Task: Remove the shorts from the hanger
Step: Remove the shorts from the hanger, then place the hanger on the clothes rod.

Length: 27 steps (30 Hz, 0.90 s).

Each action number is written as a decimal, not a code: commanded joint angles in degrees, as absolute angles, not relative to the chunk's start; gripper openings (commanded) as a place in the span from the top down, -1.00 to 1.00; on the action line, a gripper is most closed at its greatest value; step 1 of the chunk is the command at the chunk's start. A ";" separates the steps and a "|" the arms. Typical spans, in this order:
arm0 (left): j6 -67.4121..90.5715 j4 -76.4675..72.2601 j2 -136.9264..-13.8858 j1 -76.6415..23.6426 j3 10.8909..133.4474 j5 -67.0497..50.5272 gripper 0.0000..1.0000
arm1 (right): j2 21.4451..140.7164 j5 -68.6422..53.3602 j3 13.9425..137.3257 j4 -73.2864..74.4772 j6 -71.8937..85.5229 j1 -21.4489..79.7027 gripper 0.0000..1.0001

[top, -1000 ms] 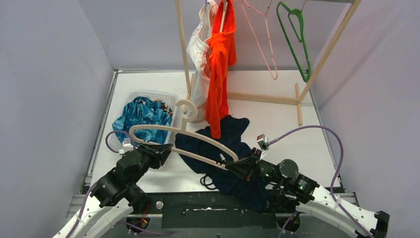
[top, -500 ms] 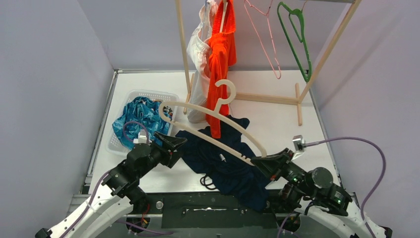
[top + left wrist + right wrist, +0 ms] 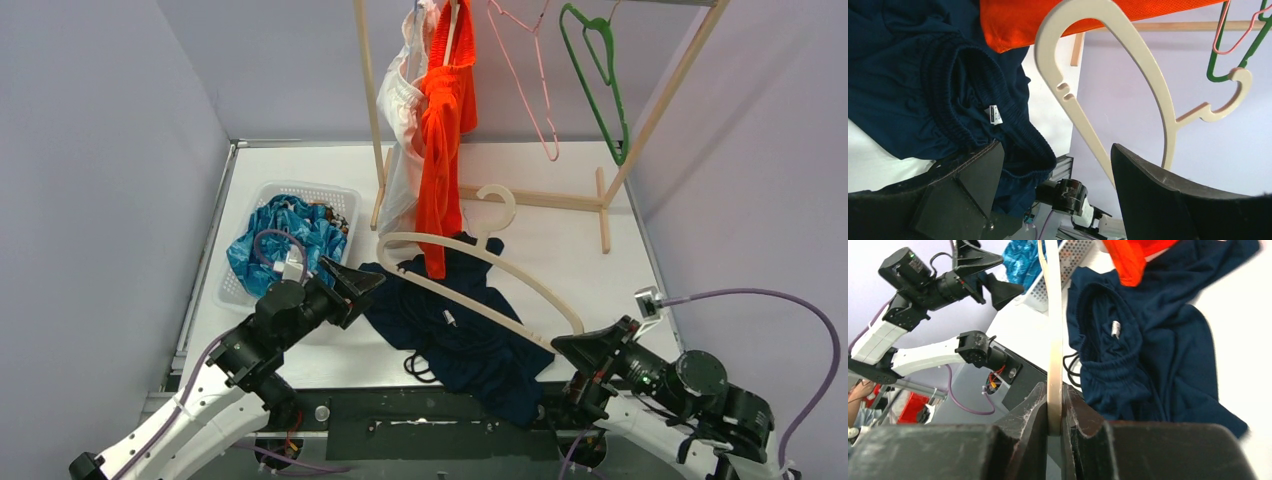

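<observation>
Hanger (image 3: pixel 470 306) held above navy shorts (image 3: pixel 472 352)

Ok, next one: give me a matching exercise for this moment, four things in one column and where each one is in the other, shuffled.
Things
1. cream hanger
2. navy shorts
3. teal-blue shorts
4. orange shorts

Places
A. hanging from the wooden rack
B. in the white basket
C. clamped at one end in the right claw
D. lying loose on the table

Pairs: 1-C, 2-D, 3-B, 4-A
</observation>
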<state>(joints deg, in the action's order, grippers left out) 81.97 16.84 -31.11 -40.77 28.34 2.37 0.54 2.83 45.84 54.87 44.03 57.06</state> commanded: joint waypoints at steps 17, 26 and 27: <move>77.76 7.25 -39.83 -40.96 29.53 -2.18 -0.57 | 5.51 18.65 67.32 79.80 42.23 56.15 1.00; 77.35 6.84 -41.02 -40.87 29.53 -2.19 -0.57 | 9.76 21.61 59.40 63.77 30.64 50.36 1.00; 77.32 6.93 -41.00 -40.87 29.53 -2.20 -0.57 | 10.78 21.47 59.05 63.23 30.63 50.21 1.00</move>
<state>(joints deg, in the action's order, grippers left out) 78.56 10.33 -41.08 -40.77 28.36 -1.45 7.64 19.49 61.08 74.63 37.01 52.73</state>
